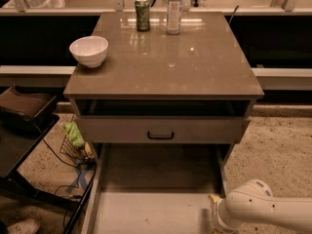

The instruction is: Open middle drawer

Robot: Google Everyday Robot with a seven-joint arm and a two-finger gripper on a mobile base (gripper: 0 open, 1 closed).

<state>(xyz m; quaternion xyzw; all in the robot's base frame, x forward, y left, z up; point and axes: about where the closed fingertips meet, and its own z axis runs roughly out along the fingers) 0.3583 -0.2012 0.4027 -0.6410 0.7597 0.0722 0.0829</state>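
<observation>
Pale grey-beige middle drawer (pixel 161 129), with its dark loop handle (pixel 160 135), sits at frame centre, while the white arm's gripper (pixel 216 212) hangs at lower right, fully open; this looks like the reaching stage, so next it must rise to that handle.

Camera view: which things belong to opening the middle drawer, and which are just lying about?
Job in hand:
middle drawer, still shut
gripper, low at the drawer's right edge

Lying about, all on the countertop:
white bowl
green can
clear bottle
</observation>
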